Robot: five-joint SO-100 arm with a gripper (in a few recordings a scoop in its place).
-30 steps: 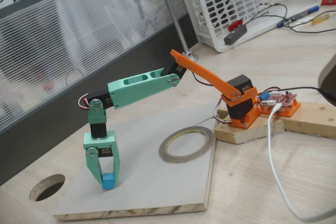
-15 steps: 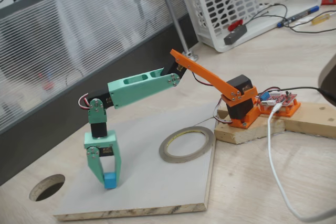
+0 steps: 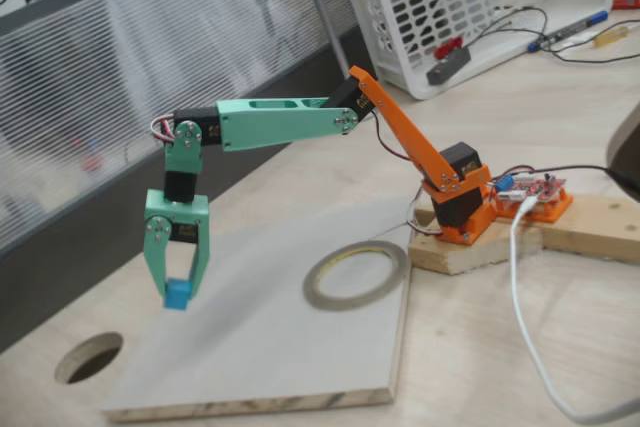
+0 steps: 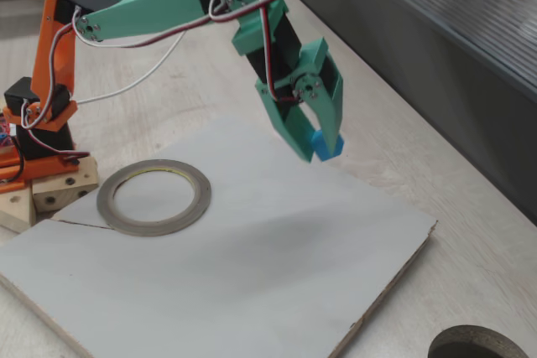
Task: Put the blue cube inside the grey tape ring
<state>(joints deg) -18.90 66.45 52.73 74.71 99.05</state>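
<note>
Claw [image 3: 177, 292] clenched on the blue cube [image 3: 177, 296], pinched between the two green fingertips and hanging clear of the pale board [image 3: 290, 347] on the worktop [image 3: 480, 347]. In the other fixed view the same grip: claw [image 4: 319, 147], cube [image 4: 325, 145] right at the tips, fingers pointing down and a little tilted. Held high, most likely so the cube clears the rim of the tape on the way across rather than knocking it.

Grey tape ring [image 3: 357, 274] lying flat on the board near the arm's orange base [image 3: 462, 209], well apart from the cube; seen also from the other side [image 4: 153, 196], hoop open and unoccupied, bare board showing through its middle. Flat placement keeps the opening facing up, so a straight drop from above ought to do.

Judged stage: cube picked, carry toward the ring not finished. Next move probably a swing toward the base side, then a lowering over the middle of the hoop before letting go. Risk: cube gripped only at the very tips, so a slip or a skewed fall onto the tape's edge seems possible.

Dark round hole [image 3: 89, 356] in the worktop beyond the board's corner, no part of the job.
</note>
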